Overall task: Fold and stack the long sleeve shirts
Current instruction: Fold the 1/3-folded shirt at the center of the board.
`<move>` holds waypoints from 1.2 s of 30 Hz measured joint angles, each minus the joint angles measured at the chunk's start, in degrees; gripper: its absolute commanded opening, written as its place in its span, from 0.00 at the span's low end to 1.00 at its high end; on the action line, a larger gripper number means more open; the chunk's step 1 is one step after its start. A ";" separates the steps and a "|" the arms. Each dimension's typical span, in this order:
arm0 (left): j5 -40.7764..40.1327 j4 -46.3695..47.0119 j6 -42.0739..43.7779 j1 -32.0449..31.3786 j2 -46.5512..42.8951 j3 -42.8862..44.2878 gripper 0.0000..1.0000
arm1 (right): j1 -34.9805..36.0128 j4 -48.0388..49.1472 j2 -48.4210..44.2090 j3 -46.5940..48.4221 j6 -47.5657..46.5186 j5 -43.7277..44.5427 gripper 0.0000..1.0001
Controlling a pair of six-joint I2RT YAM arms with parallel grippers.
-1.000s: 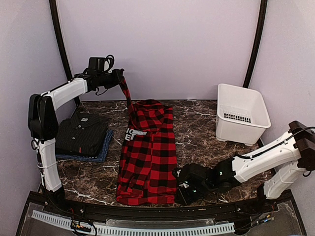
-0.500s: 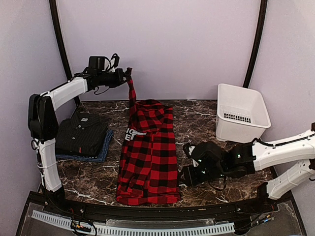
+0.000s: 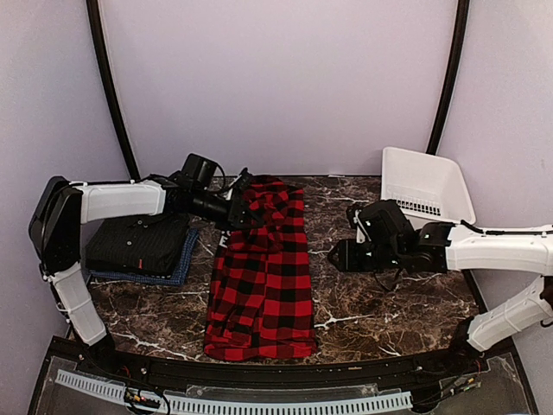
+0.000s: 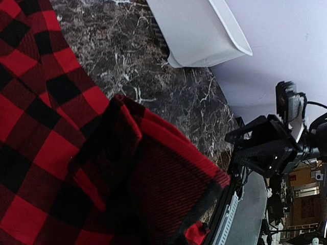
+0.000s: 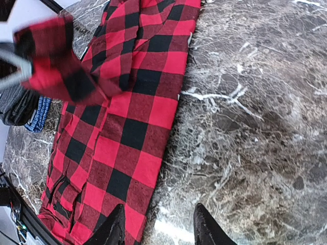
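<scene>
Three shirts are in view, and one is in play. The red-and-black checked cloth shirt (image 3: 263,285) lies lengthwise in the middle of the dark marbled table (image 3: 380,303), hem toward the arms. The left gripper (image 3: 235,207) hangs low over the shirt's upper left part with a checked sleeve (image 5: 56,61) bunched around it. In the left wrist view its fingers are buried in cloth, so it seems clenched on that sleeve rather than plainly shown so. The right gripper (image 5: 158,230) is released, its two fingers spread with nothing between them. It sits over bare marble near the shirt's right edge, not touching it.

Nothing pins the shirt's body, so carrying the sleeve across could drag the whole garment askew. If the sleeve is let go in a heap, the fold would likely come out lumpy. The left arm also runs right beside the finished pile, and a careless sweep could nudge it.

By count there is one checked shirt and one folded black cloth shirt with a small red tag (image 3: 138,238). That black one rests on one blue cloth shirt (image 3: 183,264), of which only an edge shows, at the table's left. There is also one white plastic basket (image 3: 449,186) at the far right, and there are two arms.
</scene>
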 measured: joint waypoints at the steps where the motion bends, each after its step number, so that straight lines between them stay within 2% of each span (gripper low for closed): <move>1: 0.13 0.02 -0.24 -0.46 -0.50 -1.57 0.00 | -0.37 0.52 0.66 0.35 -0.52 -0.33 0.43; 5: -0.11 0.11 -0.85 -2.51 -2.14 -7.58 0.00 | -1.27 2.75 4.13 1.75 -2.23 -2.03 0.43; 15: -5.40 0.79 -0.33 -10.86 -5.35 -14.69 0.00 | -1.38 5.97 7.04 2.03 -3.21 -5.79 0.43; 26: -13.81 3.08 3.06 -18.32 -11.21 -17.94 0.01 | -1.38 6.40 6.95 1.97 -3.17 -6.93 0.43; 36: -18.71 7.32 2.73 -20.72 -11.26 -20.33 0.00 | -1.38 7.21 6.38 0.46 -2.27 -7.85 0.43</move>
